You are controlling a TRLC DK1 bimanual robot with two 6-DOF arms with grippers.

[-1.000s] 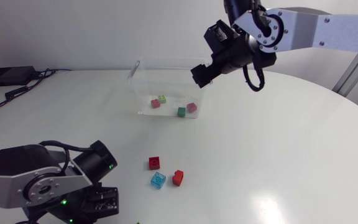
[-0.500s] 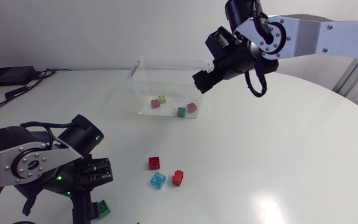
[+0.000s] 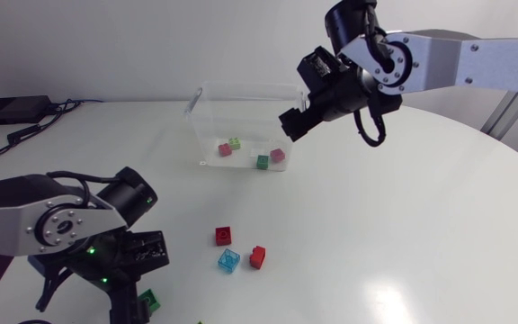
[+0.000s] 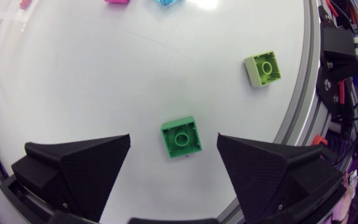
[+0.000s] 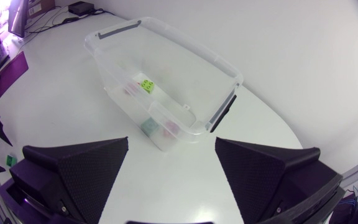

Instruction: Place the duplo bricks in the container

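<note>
Left arm's shifted, uncovering the green brick (image 4: 181,137) near the table's front-left edge. Left gripper (image 4: 174,142) hangs wide open over it, holding nothing. I'd drop straight down, centre the brick, then squeeze. The container (image 3: 241,86) sits far off.

Clear container (image 3: 241,86) with four bricks (image 3: 262,161), right pincer (image 3: 289,121) over its right rim
</note>
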